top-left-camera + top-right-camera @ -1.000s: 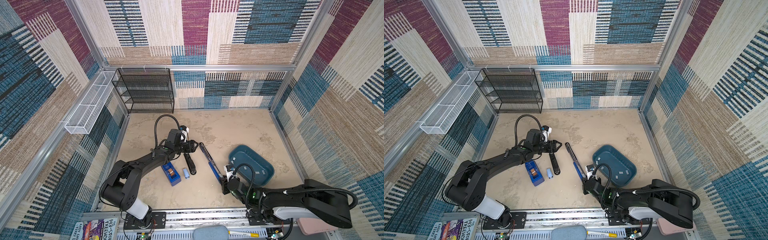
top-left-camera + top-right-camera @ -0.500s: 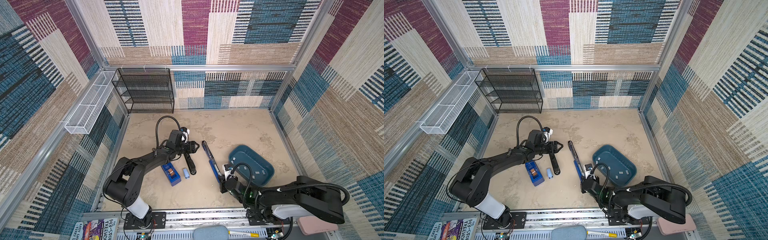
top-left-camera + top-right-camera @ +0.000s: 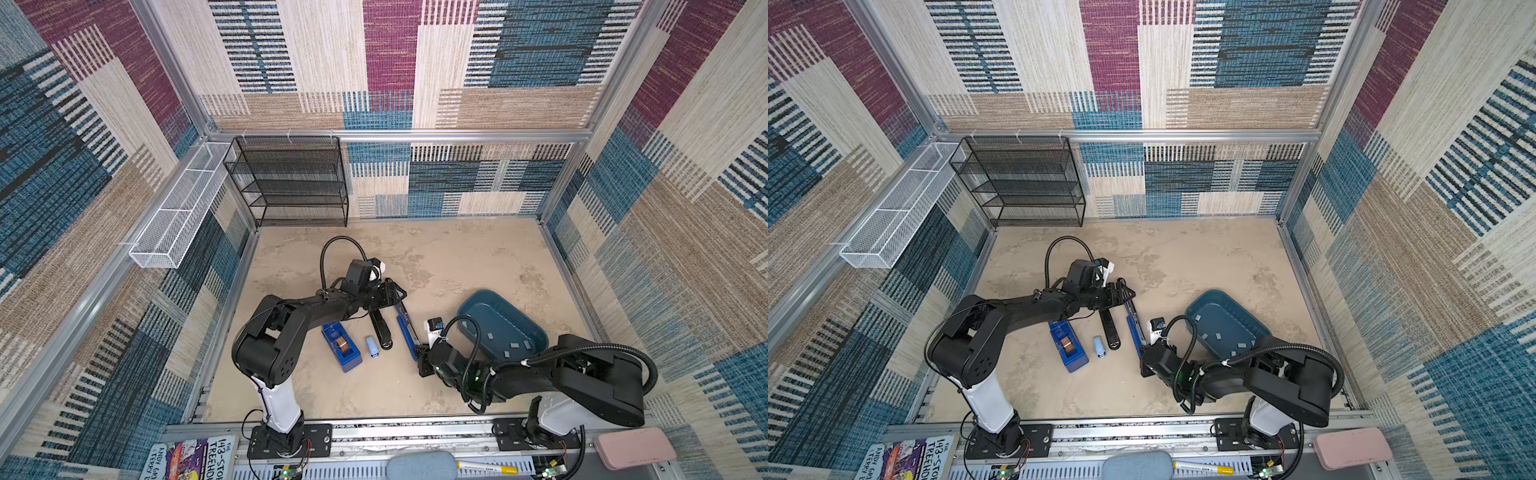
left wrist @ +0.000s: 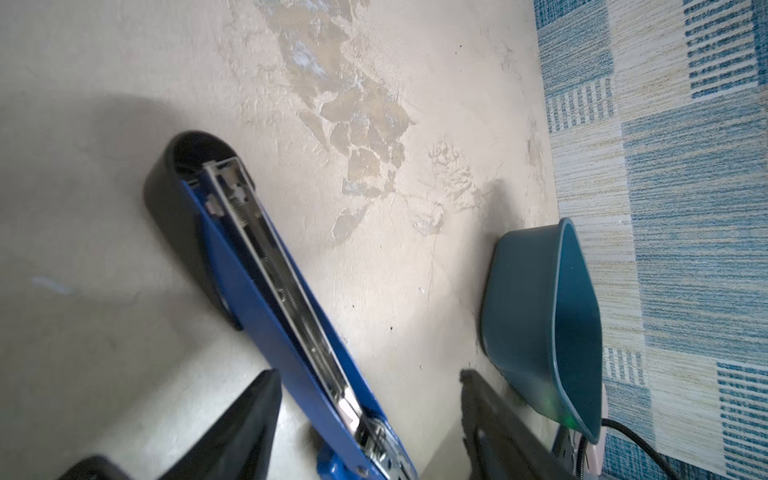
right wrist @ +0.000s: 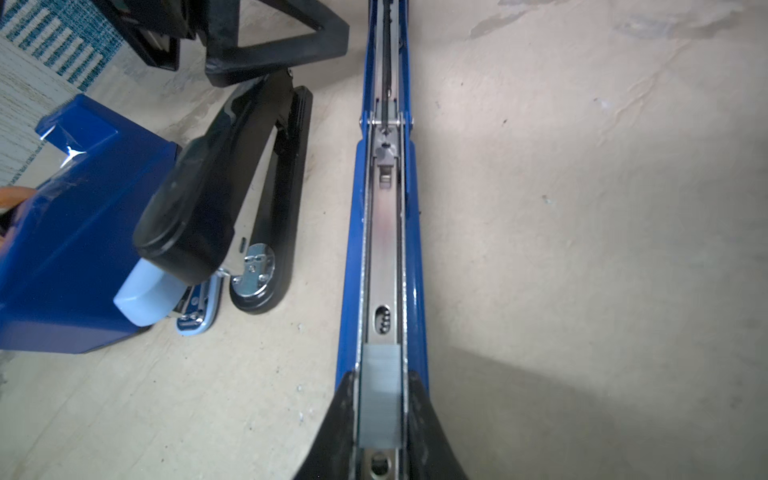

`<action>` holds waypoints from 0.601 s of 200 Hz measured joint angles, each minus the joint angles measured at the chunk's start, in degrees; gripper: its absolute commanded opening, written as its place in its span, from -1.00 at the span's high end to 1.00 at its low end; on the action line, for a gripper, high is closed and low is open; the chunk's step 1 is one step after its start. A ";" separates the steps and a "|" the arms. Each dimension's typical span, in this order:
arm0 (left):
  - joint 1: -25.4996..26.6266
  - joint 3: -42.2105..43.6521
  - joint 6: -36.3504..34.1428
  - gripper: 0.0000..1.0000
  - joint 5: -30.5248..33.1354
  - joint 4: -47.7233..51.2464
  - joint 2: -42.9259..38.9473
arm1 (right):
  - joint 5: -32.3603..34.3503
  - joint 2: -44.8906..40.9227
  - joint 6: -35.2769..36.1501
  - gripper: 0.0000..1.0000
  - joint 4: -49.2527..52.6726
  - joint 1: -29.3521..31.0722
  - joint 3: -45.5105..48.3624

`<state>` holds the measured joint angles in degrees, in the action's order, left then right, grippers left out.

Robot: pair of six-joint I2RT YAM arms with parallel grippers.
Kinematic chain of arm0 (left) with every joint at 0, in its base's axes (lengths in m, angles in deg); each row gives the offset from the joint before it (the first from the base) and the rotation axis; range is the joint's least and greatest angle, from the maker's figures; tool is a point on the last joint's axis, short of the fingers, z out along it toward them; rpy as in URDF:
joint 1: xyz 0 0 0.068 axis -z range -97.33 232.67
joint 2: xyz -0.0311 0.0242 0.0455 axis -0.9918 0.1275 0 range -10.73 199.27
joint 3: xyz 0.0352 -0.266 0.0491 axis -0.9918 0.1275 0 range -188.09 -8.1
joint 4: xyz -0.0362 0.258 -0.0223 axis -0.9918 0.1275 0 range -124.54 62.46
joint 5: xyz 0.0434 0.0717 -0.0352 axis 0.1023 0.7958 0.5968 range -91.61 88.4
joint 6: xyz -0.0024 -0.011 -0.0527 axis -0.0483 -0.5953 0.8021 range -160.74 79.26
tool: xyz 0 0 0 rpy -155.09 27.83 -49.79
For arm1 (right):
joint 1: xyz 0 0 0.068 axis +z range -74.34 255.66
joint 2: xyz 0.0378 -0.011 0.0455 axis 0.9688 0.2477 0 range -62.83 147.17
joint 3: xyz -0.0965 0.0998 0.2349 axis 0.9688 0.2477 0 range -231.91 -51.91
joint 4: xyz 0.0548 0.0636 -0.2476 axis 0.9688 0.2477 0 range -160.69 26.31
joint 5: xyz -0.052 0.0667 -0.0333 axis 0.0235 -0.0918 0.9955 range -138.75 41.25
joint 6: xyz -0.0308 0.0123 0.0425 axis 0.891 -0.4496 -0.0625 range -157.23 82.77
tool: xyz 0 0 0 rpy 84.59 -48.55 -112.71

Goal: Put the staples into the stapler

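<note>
Right wrist view: my right fingers (image 5: 328,432) pinch a staple strip (image 5: 380,395) in the channel of the blue stapler (image 5: 353,257); left fingers (image 4: 245,424) spread astride its far end. Released crooked, the strip could wedge and jam.

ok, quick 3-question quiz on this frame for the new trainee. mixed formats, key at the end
1. Multiple choice: where do the loose staples lie? A) in the teal tray; B) on the black mesh shelf; C) in the white wire basket.
2. True or false: the left gripper is shut on the black stapler.
3. Short answer: what sits between the fingertips of the right gripper?

Key
1. A.
2. False: it stands open, one finger on each side of the blue stapler.
3. A staple strip, seated in the blue stapler's open channel.
</note>
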<state>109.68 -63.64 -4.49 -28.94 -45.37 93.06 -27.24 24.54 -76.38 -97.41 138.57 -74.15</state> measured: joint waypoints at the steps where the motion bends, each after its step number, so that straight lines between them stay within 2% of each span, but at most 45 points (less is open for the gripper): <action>1: 0.00 -0.11 0.00 -0.43 0.00 0.04 0.09 | 0.00 0.04 -0.02 0.90 0.00 0.00 -0.04; 76: -1.88 -4.35 -0.04 -0.42 1.75 4.52 3.02 | -1.84 -2.45 -3.37 0.91 1.42 -2.93 1.01; 120: -1.79 -6.73 -0.74 -0.42 1.42 6.47 4.61 | -2.67 -2.64 -2.67 0.96 1.64 -3.04 1.09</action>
<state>107.89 -70.38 -5.23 -27.52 -38.90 97.67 -29.90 21.90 -79.05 -95.77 135.53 -73.06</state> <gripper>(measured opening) 0.712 0.194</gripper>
